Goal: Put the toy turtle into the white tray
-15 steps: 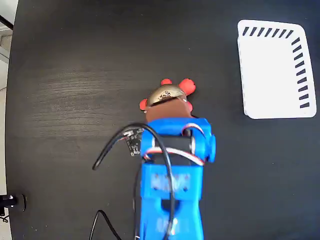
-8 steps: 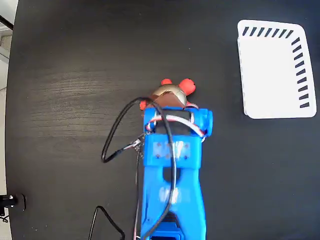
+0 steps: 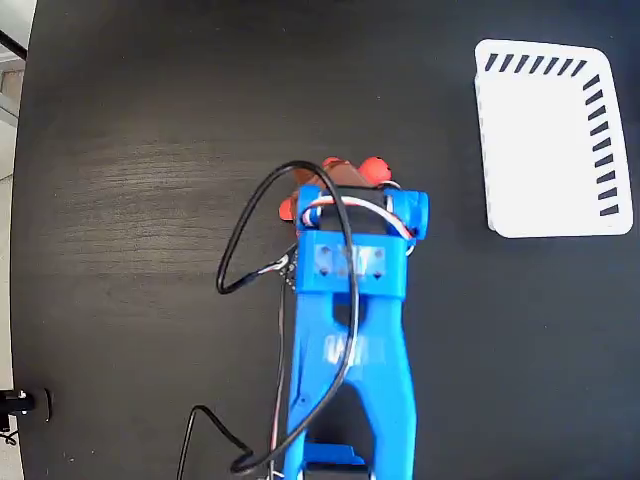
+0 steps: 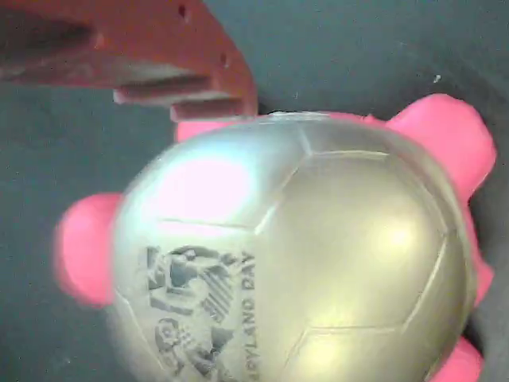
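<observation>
Your gripper [image 3: 345,185] sits directly over the turtle [image 4: 294,255]; whether its fingers are clenched or released cannot be told. The tray [image 3: 545,150] lies well apart on the table [image 3: 140,120].

Bare black table [image 3: 150,120] seen left, far and right of blue arm [image 3: 350,330]. Open stretch between toy turtle [image 3: 372,172] and white tray [image 3: 545,150]. Loose black cable [image 3: 245,240] looped left of arm.
</observation>
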Tool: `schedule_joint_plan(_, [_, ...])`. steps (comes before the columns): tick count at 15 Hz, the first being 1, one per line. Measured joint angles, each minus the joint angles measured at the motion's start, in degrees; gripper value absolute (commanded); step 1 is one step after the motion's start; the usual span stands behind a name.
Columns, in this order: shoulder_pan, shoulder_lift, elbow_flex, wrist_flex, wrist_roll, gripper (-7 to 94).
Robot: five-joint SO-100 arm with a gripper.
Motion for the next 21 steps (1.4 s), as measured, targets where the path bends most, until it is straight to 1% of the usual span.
schedule_joint_plan(4, [-0.09, -3.34, -1.23, -1.58, -1.05, 53])
schedule_joint_plan(8, [1.32, -6.5, -1.23, -5.54, -1.41, 53])
schedule_joint_plan(10, [1.67, -7.82, -1.23, -6.33, -2.02, 52])
schedule_joint_plan(12, [1.41, -7.82, -1.32, -6.68, -2.02, 24])
schedule_joint_plan(13, [1.05, -7.82, -1.41, -6.86, -2.02, 13])
schedule_joint_plan(15, [0.35, -7.82, -2.02, -6.94, -1.67, 0])
schedule_joint_plan(19, [0.7, -7.91, -3.16, -6.15, 0.62, 0])
schedule_joint_plan(21, [1.67, -7.91, -6.68, -2.2, 2.2, 0])
